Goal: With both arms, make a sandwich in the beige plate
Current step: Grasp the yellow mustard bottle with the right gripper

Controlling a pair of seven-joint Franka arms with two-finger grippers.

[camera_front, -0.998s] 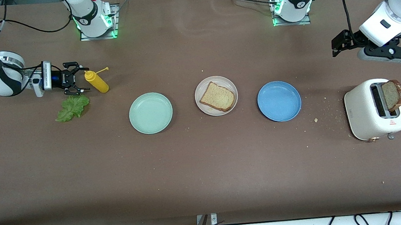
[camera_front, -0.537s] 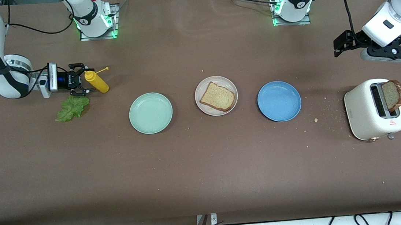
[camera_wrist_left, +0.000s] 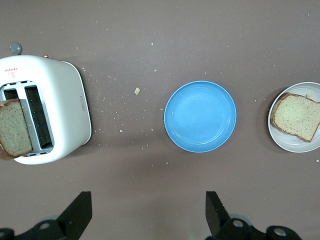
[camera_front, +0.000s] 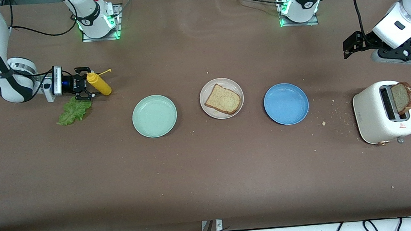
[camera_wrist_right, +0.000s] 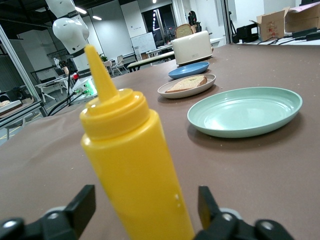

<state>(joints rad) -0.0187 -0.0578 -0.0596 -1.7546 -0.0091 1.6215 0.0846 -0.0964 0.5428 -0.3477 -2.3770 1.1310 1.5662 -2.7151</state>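
The beige plate (camera_front: 207, 89) sits mid-table between a mint green plate and a blue plate, with one brown bread slice (camera_front: 223, 99) lying in it. A second slice (camera_front: 401, 97) stands in the white toaster (camera_front: 379, 117). The green lettuce leaf (camera_front: 74, 111) lies on the table at the right arm's end. My right gripper (camera_front: 87, 84) is open, low at the table, its fingers on either side of an upright yellow squeeze bottle (camera_wrist_right: 130, 165) without touching it. My left gripper (camera_front: 348, 47) is open and empty in the air over bare table beside the toaster (camera_wrist_left: 55, 110).
The mint green plate (camera_front: 154, 116) and the blue plate (camera_front: 286, 103) are empty. The yellow bottle (camera_front: 99, 84) stands just farther from the front camera than the lettuce. Crumbs lie scattered between the blue plate and the toaster.
My right gripper has slid toward the yellow bottle until its open fingers flank it. My left arm has shifted slightly; its gripper stays open.
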